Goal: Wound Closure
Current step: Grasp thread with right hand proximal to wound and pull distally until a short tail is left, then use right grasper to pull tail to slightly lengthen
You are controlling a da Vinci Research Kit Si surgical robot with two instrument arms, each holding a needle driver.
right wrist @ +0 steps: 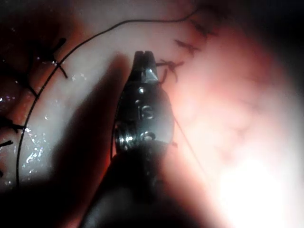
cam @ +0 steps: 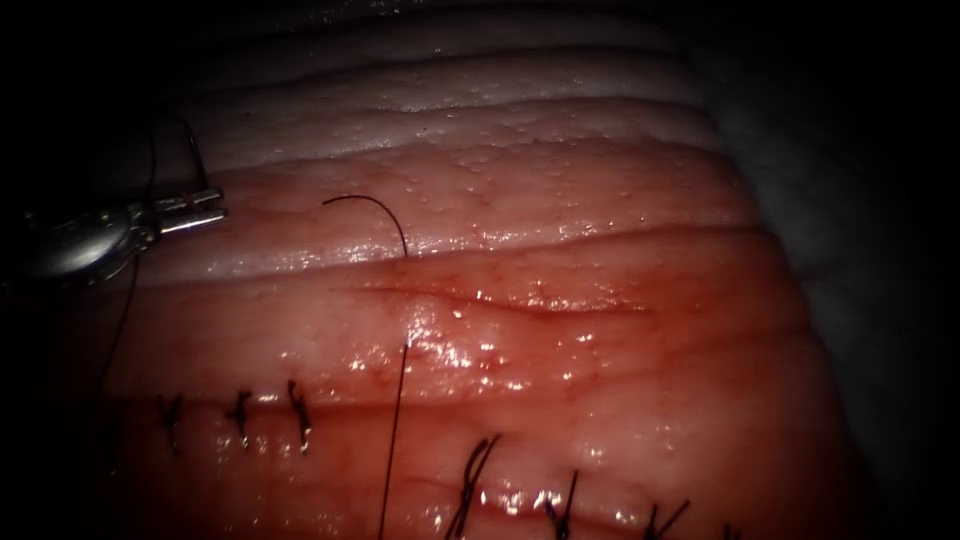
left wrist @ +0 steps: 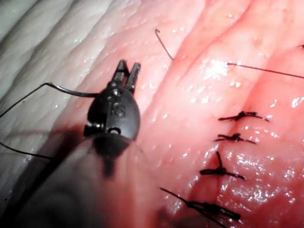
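My left tool (cam: 222, 205) hovers at the left over the pale edge of the tissue (cam: 600, 180), its jaws slightly parted (left wrist: 127, 66). The curved needle (cam: 195, 150) arches up right beside those jaws and reaches the tool's side (left wrist: 71, 90). It is not in the tissue, and I cannot tell whether it is gripped. From it the thread hangs down on the left. A thread (cam: 395, 430) crosses under the open cut (cam: 520, 300), and its short free tail (cam: 365, 202) curls above. My right tool (right wrist: 144, 54) hangs over stitched tissue with its jaws together and nothing in them.
A row of three dark stitches (cam: 240, 415) lies at the lower left, and more knotted stitches (cam: 565, 505) run along the bottom edge. Red fluid glistens around the cut. The tissue falls away into darkness on the right.
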